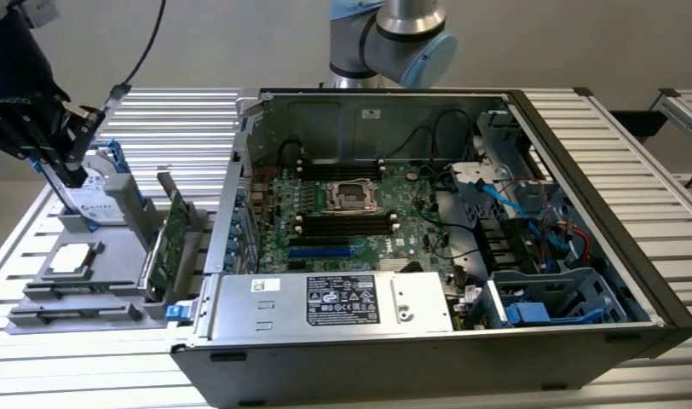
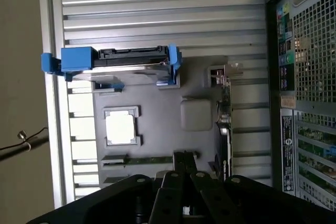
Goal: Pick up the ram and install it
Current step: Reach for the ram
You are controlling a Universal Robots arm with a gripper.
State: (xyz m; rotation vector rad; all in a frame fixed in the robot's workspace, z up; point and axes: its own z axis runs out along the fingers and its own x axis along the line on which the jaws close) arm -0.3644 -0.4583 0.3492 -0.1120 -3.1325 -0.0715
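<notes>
— Beside the computer case, toward the table's edge at the exterior view's left, what sat on that grey holder tray?

— Spare parts, each in its own seat so it could be taken cleanly. There was a hard drive in a blue caddy, a processor chip and an expansion card standing on edge. The ram was slotted along the tray's side farthest from the drive.

— And the gripper?

— It hung over the tray, pointing down. Its fingers were clenched together with nothing between them, and the ram lay untouched in its slot.

— How did the ram look?

— Long, thin and narrow, a dark green strip. It was seen edge-on, so chips and label could not be made out. Standing that way probably left both faces free for a pinch.

— And the case?

— It lay open on its side, motherboard facing up, so its long black slots could be reached from above.
</notes>
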